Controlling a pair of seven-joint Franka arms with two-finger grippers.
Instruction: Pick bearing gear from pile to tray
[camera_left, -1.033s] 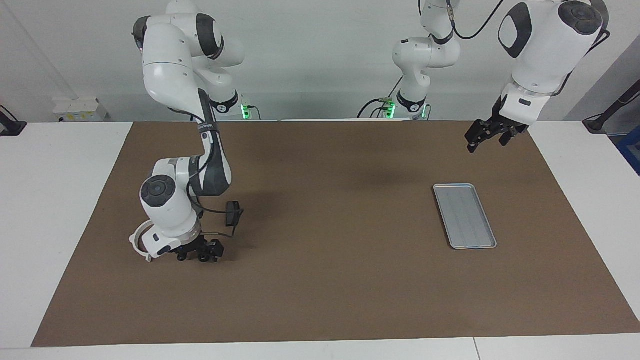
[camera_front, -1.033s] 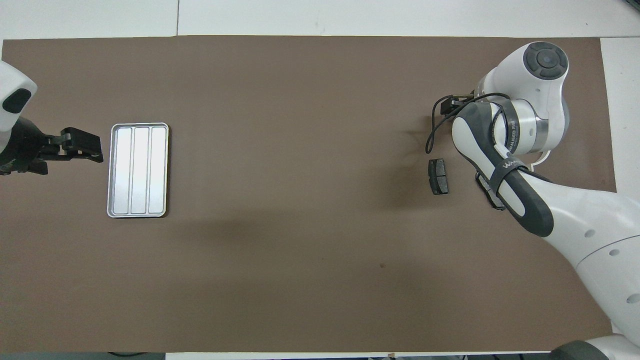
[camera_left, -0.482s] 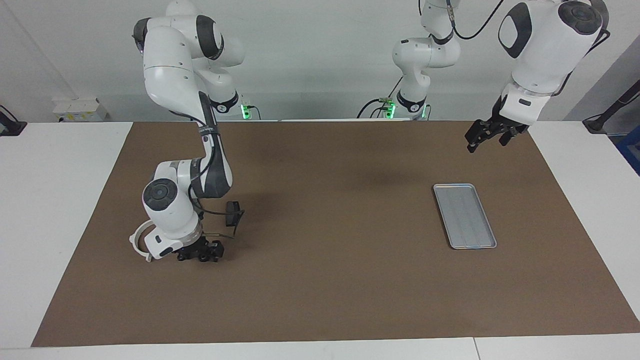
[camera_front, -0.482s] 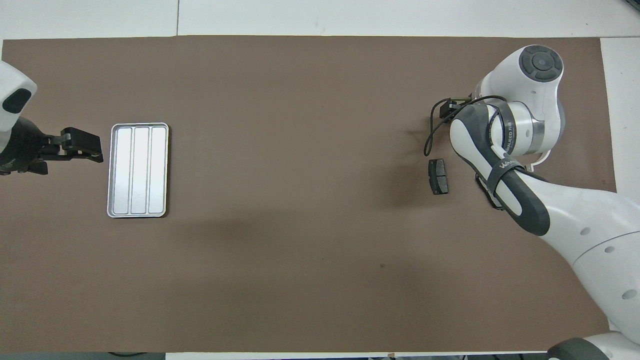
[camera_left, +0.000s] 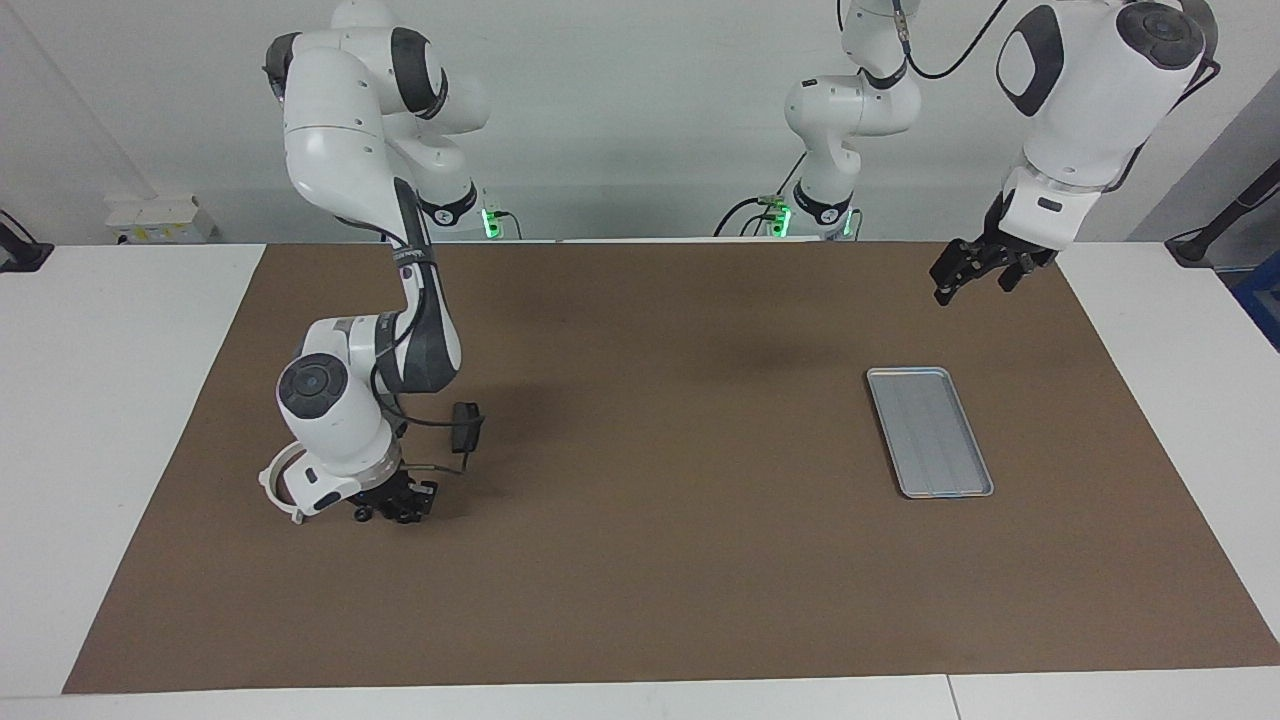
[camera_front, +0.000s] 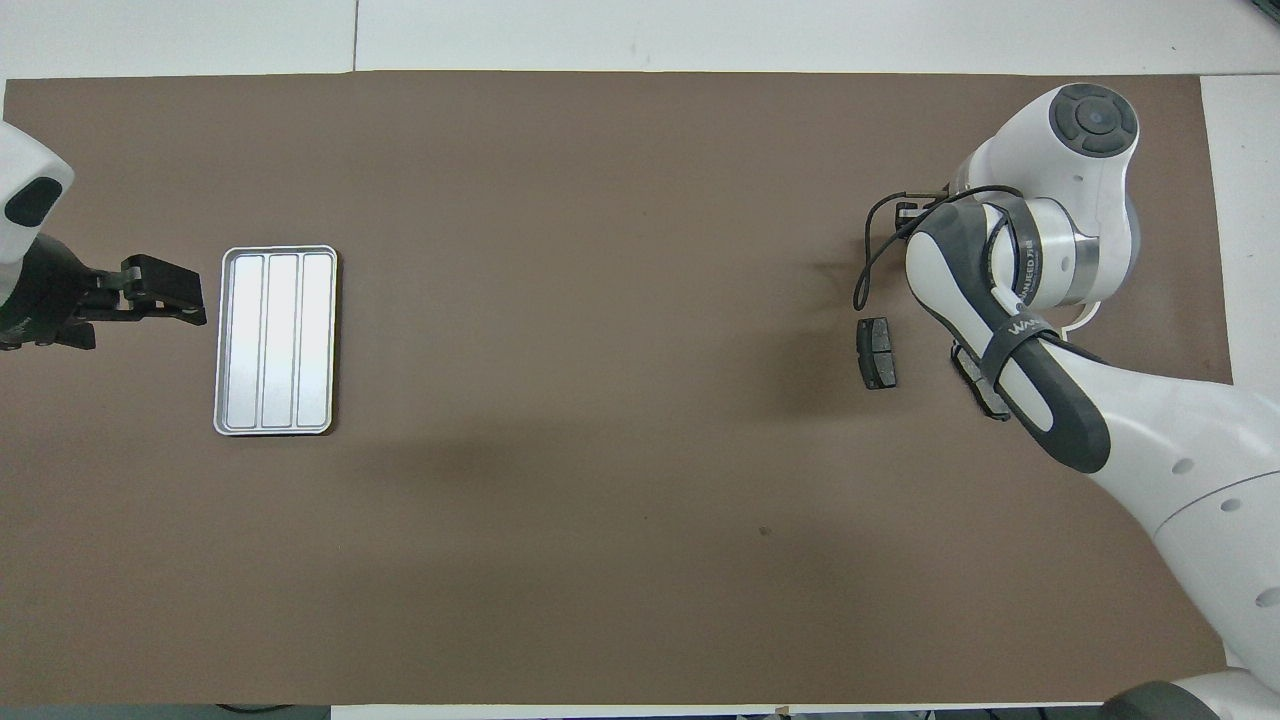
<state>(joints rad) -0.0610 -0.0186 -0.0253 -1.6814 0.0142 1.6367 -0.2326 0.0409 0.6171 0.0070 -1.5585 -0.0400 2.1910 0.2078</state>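
The pile lies at the right arm's end of the mat. It shows a white half-ring (camera_left: 272, 487) (camera_front: 1086, 316) and a dark brake pad (camera_left: 465, 425) (camera_front: 878, 352). A second brake pad (camera_front: 978, 382) is partly covered by the arm. My right gripper (camera_left: 395, 512) is down at the mat beside the half-ring; in the overhead view its wrist hides it. The bearing gear is hidden. The silver tray (camera_left: 930, 432) (camera_front: 275, 340) lies flat at the left arm's end. My left gripper (camera_left: 975, 280) (camera_front: 198, 300) waits open in the air beside the tray, holding nothing.
A brown mat (camera_left: 660, 560) covers most of the white table (camera_left: 100, 400). The right arm's black cable (camera_front: 862, 260) loops out above the mat near the brake pad. Between pile and tray I see only bare mat.
The right arm's wrist has shifted slightly while its hand stays low at the mat by the half-ring. The left arm, the tray and the brake pads have not moved.
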